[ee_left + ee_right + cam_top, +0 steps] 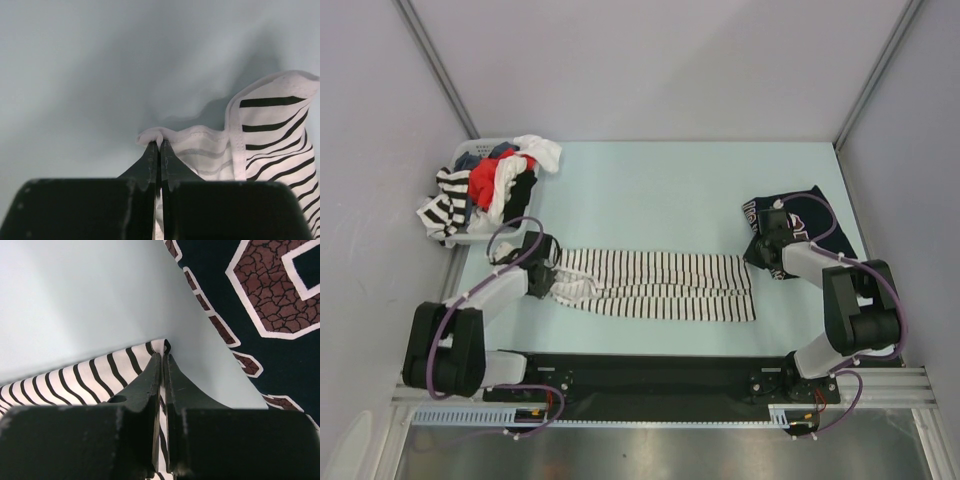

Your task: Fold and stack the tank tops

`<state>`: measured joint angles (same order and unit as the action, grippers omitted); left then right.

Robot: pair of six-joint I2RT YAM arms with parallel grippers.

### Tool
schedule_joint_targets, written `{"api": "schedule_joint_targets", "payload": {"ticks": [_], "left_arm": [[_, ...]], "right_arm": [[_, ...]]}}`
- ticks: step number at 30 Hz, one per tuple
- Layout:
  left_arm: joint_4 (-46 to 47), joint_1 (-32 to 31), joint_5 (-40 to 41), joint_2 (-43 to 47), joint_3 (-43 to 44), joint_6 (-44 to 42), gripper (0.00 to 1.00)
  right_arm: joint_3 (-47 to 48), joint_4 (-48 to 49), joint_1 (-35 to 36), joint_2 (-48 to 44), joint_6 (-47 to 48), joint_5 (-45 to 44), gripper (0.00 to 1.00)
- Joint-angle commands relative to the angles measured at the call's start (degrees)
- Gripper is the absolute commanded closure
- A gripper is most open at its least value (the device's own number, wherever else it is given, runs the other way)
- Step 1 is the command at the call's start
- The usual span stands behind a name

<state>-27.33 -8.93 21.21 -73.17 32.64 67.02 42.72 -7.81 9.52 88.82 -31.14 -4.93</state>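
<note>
Left jaws pinch the hemmed edge of the limp striped tank top [660, 285]; right jaws nip its opposite corner beside the cracked-print navy jersey [210, 270].

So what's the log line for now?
left gripper: shut on striped top | right gripper: shut on striped top | navy top: lying at right

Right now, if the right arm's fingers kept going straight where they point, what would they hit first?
The right fingers pinch the striped tank top; beyond its edge, probably bare table. The navy jersey lies off to the side; depth is unclear.
</note>
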Motion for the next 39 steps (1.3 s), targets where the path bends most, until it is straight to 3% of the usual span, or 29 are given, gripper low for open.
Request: {"api": "schedule_joint_targets", "payload": {"ticks": [1,10,17,27,30,35,39], "left_arm": [[4.83,1.02,-0.21,-6.80,3.90,1.09,1.00],[-2.00,0.49,-4.15,-32.88,29.55,-0.75,1.00],[-5.71,-2.76,-3.81,-42.05,46.09,-4.00,1.00],[-1.67,-8.30,-12.24,-59.36,74.89,-10.60,1.00],[2.36,-9.88,-16.98,-64.19,82.89,-11.65,1.00],[0.08,-11.64,-22.86,-75.97,100.84,-11.22,1.00],[5.27,-11.38,-25.52,-77.39,100.95,-9.19,1.00]], "right_arm": [[-1.41,-4.74,-0.03,-1.01,-1.56,-1.32,1.00],[-4.22,-9.58,4.80,-9.35,-5.24,3.51,0.95],[-7.73,-12.75,13.06,-11.64,-10.96,2.64,0.92],[-9.41,-15.66,29.31,-15.60,-21.85,-1.22,0.90],[-9.76,-13.64,36.87,-14.56,-26.16,-1.14,0.88],[-5.91,-10.12,46.01,-5.07,-30.38,0.45,0.86],[-3.00,-10.90,49.10,-2.15,-30.39,-1.48,0.67]]}}
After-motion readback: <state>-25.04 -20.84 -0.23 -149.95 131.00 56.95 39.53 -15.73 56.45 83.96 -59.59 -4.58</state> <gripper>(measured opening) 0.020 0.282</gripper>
